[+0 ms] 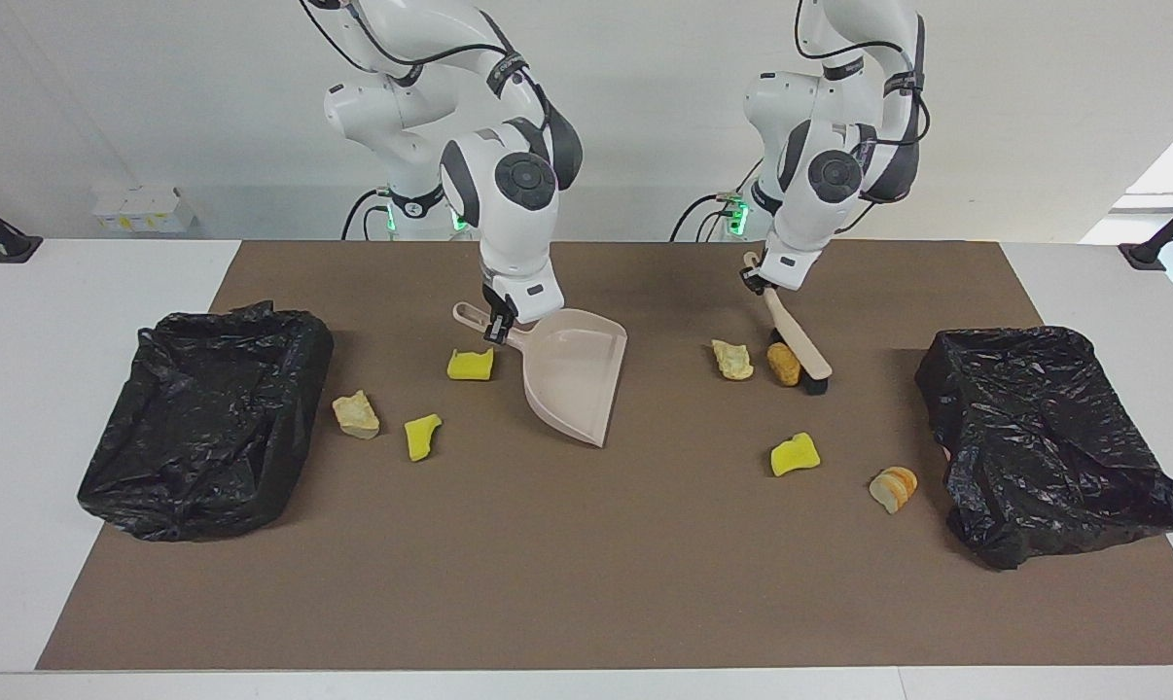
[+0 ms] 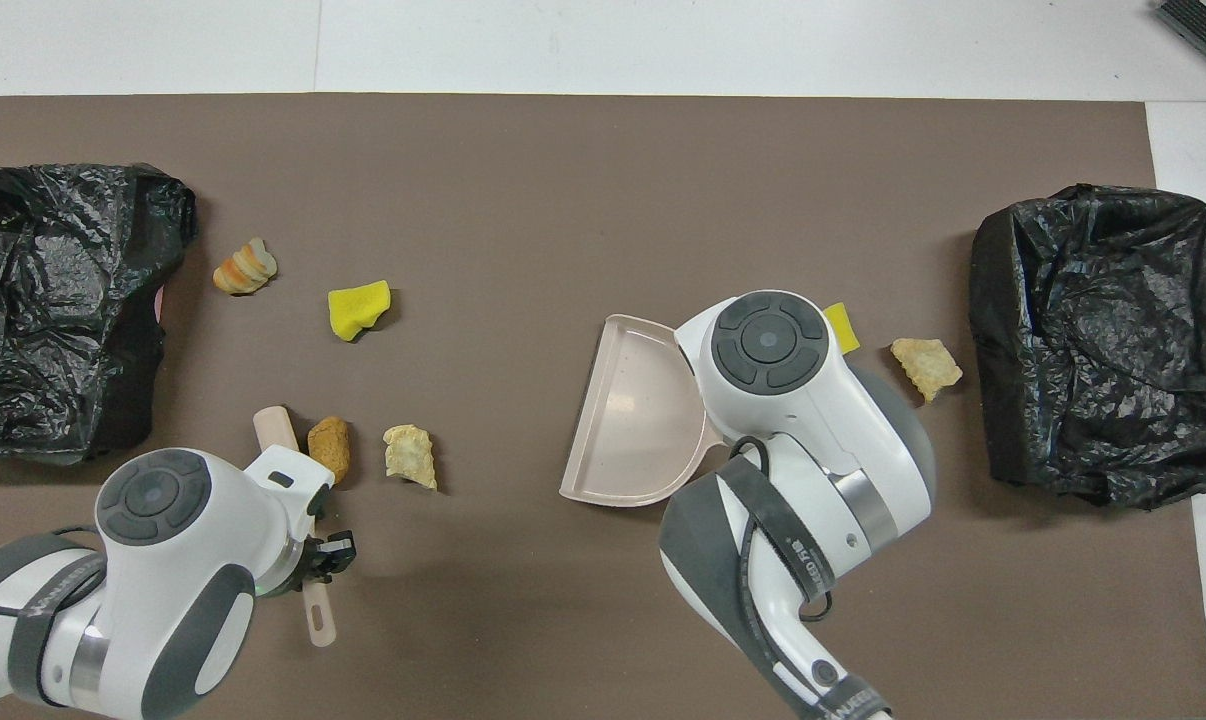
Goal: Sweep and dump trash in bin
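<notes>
My right gripper point(image 1: 497, 329) is shut on the handle of the beige dustpan point(image 1: 572, 384), whose lip rests on the mat. My left gripper point(image 1: 757, 277) is shut on the brush point(image 1: 799, 352), whose bristles sit against a brown lump point(image 1: 784, 364). A beige lump point(image 1: 732, 359) lies beside that, with a yellow sponge point(image 1: 795, 454) and an orange-striped piece point(image 1: 893, 488) farther out. Beside the dustpan handle lies a yellow sponge point(image 1: 471, 364). Another sponge point(image 1: 422, 436) and a beige lump point(image 1: 356, 414) lie toward the bin point(image 1: 207, 418) at the right arm's end.
A second bin lined with a black bag point(image 1: 1044, 437) stands at the left arm's end of the brown mat point(image 1: 586, 583). In the overhead view the right arm's wrist point(image 2: 773, 345) covers the dustpan handle and part of a sponge point(image 2: 841, 325).
</notes>
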You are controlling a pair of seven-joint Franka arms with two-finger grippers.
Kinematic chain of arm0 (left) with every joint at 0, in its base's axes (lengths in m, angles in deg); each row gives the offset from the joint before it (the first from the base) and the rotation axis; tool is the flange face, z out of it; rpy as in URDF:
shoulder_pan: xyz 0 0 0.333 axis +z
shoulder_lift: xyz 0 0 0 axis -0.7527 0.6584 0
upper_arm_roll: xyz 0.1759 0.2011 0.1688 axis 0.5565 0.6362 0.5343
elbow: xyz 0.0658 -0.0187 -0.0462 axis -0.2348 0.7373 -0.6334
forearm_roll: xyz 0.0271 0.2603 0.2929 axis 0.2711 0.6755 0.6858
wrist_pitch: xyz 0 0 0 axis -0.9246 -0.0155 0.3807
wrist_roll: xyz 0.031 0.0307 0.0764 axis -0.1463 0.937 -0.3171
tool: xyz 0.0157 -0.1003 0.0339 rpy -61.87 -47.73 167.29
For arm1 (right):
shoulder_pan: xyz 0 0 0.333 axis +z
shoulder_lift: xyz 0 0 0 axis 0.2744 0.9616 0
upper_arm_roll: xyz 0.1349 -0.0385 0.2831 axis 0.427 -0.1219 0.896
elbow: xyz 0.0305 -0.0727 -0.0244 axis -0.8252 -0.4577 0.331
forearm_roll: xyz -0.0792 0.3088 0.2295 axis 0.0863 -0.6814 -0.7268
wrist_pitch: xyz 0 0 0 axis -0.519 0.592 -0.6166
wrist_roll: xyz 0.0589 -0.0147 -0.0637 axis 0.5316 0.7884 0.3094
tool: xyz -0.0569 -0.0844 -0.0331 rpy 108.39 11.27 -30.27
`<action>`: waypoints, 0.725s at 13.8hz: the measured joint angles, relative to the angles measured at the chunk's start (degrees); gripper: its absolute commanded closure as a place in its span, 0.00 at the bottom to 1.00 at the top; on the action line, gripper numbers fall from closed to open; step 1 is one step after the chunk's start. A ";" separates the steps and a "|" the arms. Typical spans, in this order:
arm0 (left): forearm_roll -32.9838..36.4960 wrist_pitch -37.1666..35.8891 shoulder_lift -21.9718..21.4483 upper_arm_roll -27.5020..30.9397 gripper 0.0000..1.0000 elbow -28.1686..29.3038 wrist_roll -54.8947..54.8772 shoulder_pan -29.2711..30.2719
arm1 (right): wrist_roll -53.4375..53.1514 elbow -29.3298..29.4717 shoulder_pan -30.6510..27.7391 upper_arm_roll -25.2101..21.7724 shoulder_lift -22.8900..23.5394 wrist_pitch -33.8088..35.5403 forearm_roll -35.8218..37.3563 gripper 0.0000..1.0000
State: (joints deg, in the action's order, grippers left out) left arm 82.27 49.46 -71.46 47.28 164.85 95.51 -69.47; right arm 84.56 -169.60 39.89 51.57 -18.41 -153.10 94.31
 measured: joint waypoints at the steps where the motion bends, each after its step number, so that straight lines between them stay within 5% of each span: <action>1: -1.77 0.85 1.25 -0.07 1.00 -0.49 0.00 -0.69 | 1.26 -1.21 -0.30 0.00 -0.42 -0.92 0.06 1.00; 10: -16.13 3.67 9.58 -1.30 1.00 -10.45 -0.27 -10.95 | 5.50 -5.85 -0.23 0.14 -1.15 -9.14 1.73 1.00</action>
State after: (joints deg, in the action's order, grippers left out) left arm 66.14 53.13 -61.88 45.98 154.40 95.24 -80.41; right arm 90.06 -175.44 39.66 51.71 -19.56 -162.24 96.04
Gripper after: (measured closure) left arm 0.736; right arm 0.683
